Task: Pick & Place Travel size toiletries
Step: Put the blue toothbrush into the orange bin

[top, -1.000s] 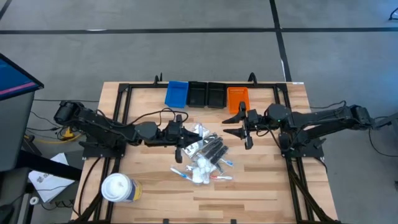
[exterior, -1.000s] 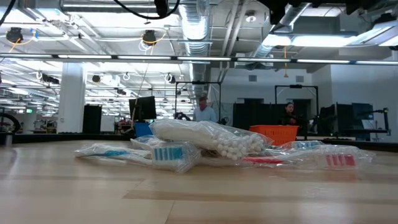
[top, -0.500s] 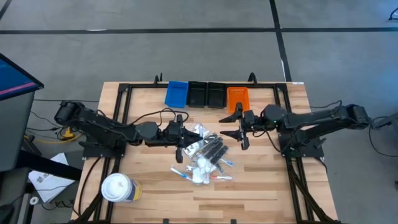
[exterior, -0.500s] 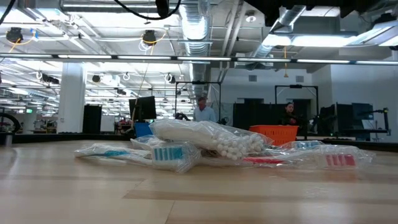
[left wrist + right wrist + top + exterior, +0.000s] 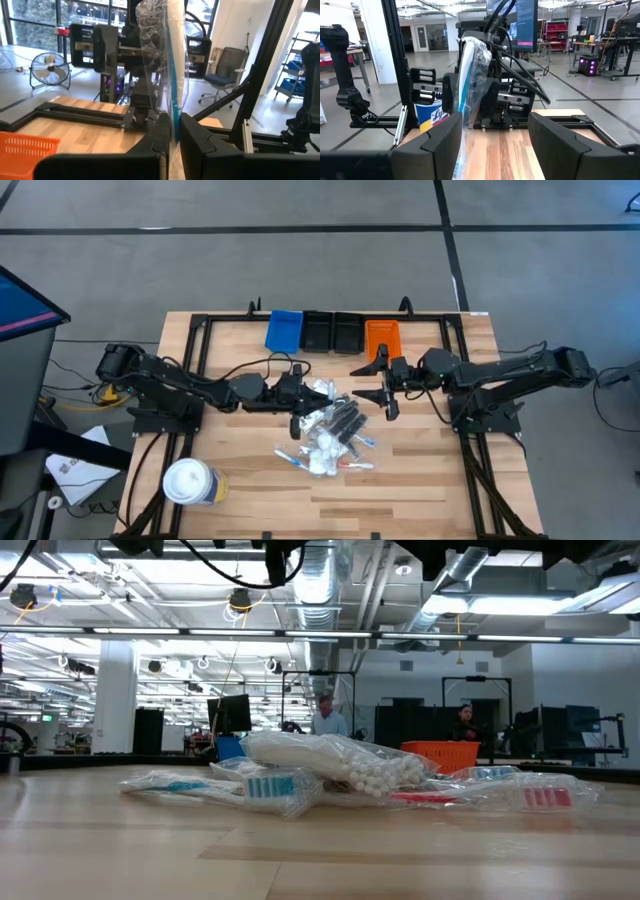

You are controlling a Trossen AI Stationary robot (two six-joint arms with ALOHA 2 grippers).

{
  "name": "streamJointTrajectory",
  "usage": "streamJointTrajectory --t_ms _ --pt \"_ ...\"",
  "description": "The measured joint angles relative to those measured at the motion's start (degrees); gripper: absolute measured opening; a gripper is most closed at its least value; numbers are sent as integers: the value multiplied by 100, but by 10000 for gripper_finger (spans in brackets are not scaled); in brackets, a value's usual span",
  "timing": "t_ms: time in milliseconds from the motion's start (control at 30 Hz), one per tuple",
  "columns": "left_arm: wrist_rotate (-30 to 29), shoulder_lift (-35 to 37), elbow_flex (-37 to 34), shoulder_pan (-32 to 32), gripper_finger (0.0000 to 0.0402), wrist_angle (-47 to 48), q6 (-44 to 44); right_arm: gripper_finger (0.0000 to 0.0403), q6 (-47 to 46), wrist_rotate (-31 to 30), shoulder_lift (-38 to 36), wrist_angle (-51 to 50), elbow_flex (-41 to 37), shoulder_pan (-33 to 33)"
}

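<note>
The left gripper [image 5: 305,388] is clamping a clear sachet [image 5: 167,60] with a white and blue stick inside; in the left wrist view the packet is standing upright between the two dark fingers [image 5: 197,145], which are pressing together on its lower edge. In the high view this gripper is hanging high over the far-left part of the toiletries pile [image 5: 330,435] in the middle of the bench [image 5: 420,480]. The right gripper [image 5: 383,385] is facing it from the other side, its fingers [image 5: 560,137] standing wide apart, with the held sachet [image 5: 470,75] showing in the gap ahead of them but not touching them.

The rest of the pile is lying on the wood below and between the two arms: black combs [image 5: 345,420], white cotton items [image 5: 325,448] and slim red and blue sticks [image 5: 355,465] in clear wrappers. Behind the pile, along the far edge, a blue bin [image 5: 284,330], two black bins [image 5: 333,332] and an orange bin [image 5: 381,337] are sitting in a row. A white tub [image 5: 188,482] is standing near the front-left corner, well apart from the pile.
</note>
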State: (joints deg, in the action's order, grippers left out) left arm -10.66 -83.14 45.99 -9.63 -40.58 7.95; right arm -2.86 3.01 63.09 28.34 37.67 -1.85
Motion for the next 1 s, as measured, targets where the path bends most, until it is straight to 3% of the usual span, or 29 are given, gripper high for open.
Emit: streamJointTrajectory --t_ms 533,1000 --pt "385 1 1 -2 10 -158 -310 220 -162 170 21 -77 145 -365" --pt "410 -547 262 109 10 -282 -324 220 -122 168 1043 -91 666 -420"
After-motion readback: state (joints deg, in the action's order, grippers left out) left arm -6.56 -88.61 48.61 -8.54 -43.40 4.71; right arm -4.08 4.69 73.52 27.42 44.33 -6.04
